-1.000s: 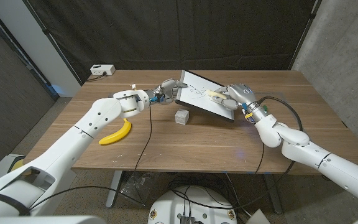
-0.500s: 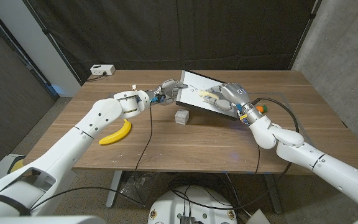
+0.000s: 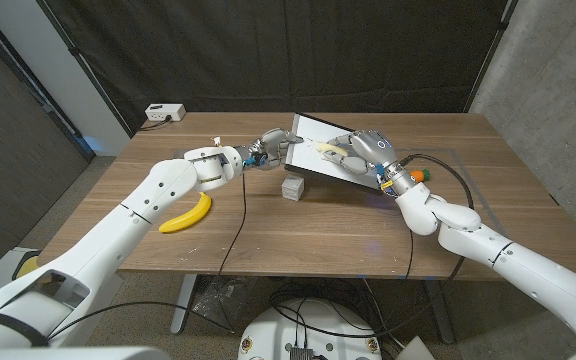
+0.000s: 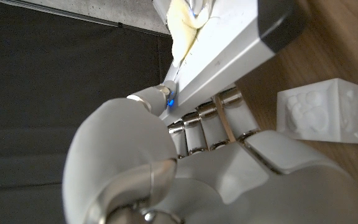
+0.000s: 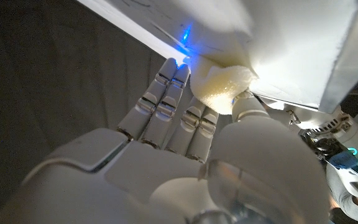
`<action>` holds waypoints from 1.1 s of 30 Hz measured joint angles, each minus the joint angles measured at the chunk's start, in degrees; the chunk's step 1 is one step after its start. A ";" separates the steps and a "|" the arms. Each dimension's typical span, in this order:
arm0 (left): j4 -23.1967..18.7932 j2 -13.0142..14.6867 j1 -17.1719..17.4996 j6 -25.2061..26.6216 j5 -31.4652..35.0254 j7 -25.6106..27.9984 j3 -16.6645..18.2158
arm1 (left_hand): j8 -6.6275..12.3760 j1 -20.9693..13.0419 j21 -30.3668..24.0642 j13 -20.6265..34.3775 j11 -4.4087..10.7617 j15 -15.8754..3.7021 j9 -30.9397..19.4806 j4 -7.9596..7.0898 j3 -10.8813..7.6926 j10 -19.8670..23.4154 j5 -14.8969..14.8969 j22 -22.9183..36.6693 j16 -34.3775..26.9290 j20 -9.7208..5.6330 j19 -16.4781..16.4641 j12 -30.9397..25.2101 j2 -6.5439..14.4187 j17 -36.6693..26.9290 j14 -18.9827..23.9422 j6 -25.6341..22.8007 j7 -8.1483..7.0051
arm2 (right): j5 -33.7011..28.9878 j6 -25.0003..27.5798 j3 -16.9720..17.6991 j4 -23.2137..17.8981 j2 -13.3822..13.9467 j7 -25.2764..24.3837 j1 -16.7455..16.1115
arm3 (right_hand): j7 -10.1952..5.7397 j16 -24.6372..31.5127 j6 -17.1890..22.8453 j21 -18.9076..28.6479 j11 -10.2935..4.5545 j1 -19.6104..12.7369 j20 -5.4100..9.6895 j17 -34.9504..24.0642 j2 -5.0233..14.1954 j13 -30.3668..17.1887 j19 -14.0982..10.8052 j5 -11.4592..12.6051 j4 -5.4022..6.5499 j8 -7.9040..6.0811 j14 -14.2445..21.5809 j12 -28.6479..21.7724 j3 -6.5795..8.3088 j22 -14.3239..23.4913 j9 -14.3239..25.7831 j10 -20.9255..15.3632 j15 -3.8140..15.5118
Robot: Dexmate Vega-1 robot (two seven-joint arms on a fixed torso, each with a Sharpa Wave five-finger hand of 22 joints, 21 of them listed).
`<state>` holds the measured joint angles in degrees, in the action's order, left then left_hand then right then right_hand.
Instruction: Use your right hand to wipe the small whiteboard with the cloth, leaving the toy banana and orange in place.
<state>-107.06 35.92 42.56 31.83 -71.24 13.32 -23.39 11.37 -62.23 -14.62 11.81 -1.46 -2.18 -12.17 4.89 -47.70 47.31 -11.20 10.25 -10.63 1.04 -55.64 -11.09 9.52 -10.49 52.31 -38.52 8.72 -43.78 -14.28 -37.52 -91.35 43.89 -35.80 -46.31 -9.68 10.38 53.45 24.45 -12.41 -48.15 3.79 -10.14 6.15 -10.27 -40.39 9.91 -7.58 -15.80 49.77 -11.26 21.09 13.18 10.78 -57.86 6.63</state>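
Wipe in progress, cloth moved up the board.
The cloth (image 3: 330,152) is pinched in the right hand (image 3: 366,146) and pressed on the tilted whiteboard (image 3: 318,158), now nearer its far-left corner than a second ago; some drawn marks still remain. The board's edge is gripped by the left hand (image 3: 268,143). The banana (image 3: 188,215) is left untouched; orange (image 3: 422,174) behind the right wrist.

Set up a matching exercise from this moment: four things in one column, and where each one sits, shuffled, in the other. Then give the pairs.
Things:
1. toy banana
2. cloth
3. white cube
4. whiteboard

Places:
A. under the right hand, against the board
B. on the table beside the left forearm
C. tilted, its edge gripped by the left hand
D. on the table just before the board

Pairs: 1-B, 2-A, 3-D, 4-C
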 measured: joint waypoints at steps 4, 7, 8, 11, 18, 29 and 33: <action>-0.31 0.12 0.12 0.08 -0.12 0.18 0.02 | -0.02 0.00 0.01 0.00 0.00 0.00 0.04 0.00 0.01 0.00 0.14 0.03 0.01 0.00 0.01 -0.18 -0.01 0.00 0.00 0.00 0.00 | -0.21 2.26 -0.11 0.46 0.13 1.26 0.18 | 0.00 0.00 0.00 0.00 0.00 -0.01 0.21 0.00 0.01 0.00 0.21 0.00 0.00 0.10 0.11 0.00 0.00 0.00 -0.01 0.00 -0.11; -0.53 0.17 0.19 0.10 -0.40 0.42 0.17 | -0.03 0.32 0.01 0.01 0.00 0.00 0.05 0.00 0.01 0.00 -0.02 0.06 0.01 0.10 0.10 -0.18 -0.32 0.00 0.00 0.00 0.00 | -0.05 3.23 -0.04 0.34 0.43 1.78 0.05 | 0.00 0.00 0.00 0.00 0.00 -0.01 0.00 0.00 0.01 -0.05 0.41 0.00 0.00 -0.06 0.20 0.00 0.00 0.00 -0.01 0.00 -0.21; -0.62 0.20 0.25 0.10 -0.44 0.45 0.26 | -0.10 0.32 0.01 0.01 0.00 0.00 0.06 -0.01 0.01 0.00 -0.05 0.06 0.02 0.10 0.10 -0.18 -0.32 0.00 0.00 0.00 0.00 | 0.08 3.53 0.01 0.27 0.50 1.94 -0.04 | 0.00 0.00 0.00 0.00 0.00 -0.02 -0.03 0.00 0.02 -0.05 0.45 -0.01 0.00 -0.14 0.20 0.00 0.00 0.00 -0.01 0.00 -0.20; -0.89 0.33 0.45 0.10 -0.87 0.67 0.51 | 0.05 0.32 0.01 0.01 0.00 0.00 0.08 -0.01 0.01 0.00 -0.05 0.06 0.08 0.10 0.10 -0.18 -0.32 0.00 0.00 0.00 0.00 | 0.49 4.65 0.28 -0.46 0.92 2.46 -0.41 | 0.04 0.00 0.03 0.00 0.00 -0.02 -0.03 0.00 0.02 -0.06 0.44 -0.01 0.00 -0.18 0.20 0.00 0.00 0.00 0.00 0.00 -0.21; -2.32 1.69 1.58 0.10 -2.10 1.15 2.03 | 0.12 0.32 0.02 0.06 0.00 0.00 0.05 0.18 -0.18 0.00 -0.05 0.06 0.12 0.11 0.11 -0.18 -0.31 -0.01 0.00 0.00 0.00 | 0.86 6.67 0.81 -2.50 1.43 3.34 -1.32 | 0.25 0.00 0.25 0.00 0.00 -0.18 -0.19 0.00 0.18 -0.06 0.67 -0.01 0.00 -0.18 0.20 0.01 0.00 0.00 0.01 0.00 -0.21; -4.11 4.52 2.72 0.19 -2.68 -0.19 3.29 | 0.12 0.40 0.07 0.07 -0.01 0.00 0.03 0.18 -0.18 0.00 -0.05 0.06 0.18 0.11 0.11 -0.17 -0.22 -0.04 0.00 0.00 0.00 | 0.01 9.89 1.05 -5.62 1.31 3.54 -2.97 | 0.20 0.00 0.29 0.00 0.00 -0.20 -0.22 0.00 0.17 -0.06 1.06 -0.05 0.00 -0.17 0.20 0.01 0.00 -0.14 0.04 0.00 -0.20; -4.18 5.49 2.75 0.39 -2.70 -1.23 3.40 | 0.11 0.40 0.07 0.07 0.23 0.00 0.03 0.18 -0.17 -0.23 -0.04 0.05 -0.01 0.11 0.11 -0.16 -0.22 -0.04 0.00 0.00 0.00 | -0.64 11.09 0.82 -6.02 1.02 3.31 -3.15 | 0.19 0.00 0.29 0.00 0.01 -0.21 0.09 0.00 0.16 -0.05 1.56 -0.05 0.00 -0.16 0.20 0.01 0.00 -0.14 0.04 0.00 -0.20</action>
<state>-111.24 41.41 45.31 32.22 -73.94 12.09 -19.98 11.49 -61.83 -14.55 11.87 -1.23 -2.17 -12.14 5.07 -47.87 47.09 -11.24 10.29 -10.64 1.15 -55.53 -11.25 9.31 -10.54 52.30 -38.52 8.72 -44.42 -3.19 -36.69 -97.37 44.91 -32.48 -49.46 -9.49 10.38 53.74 24.45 -12.40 -48.36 3.89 -10.14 6.31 -10.32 -38.82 9.86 -7.58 -15.96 49.97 -11.25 21.09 13.04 10.82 -57.86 6.43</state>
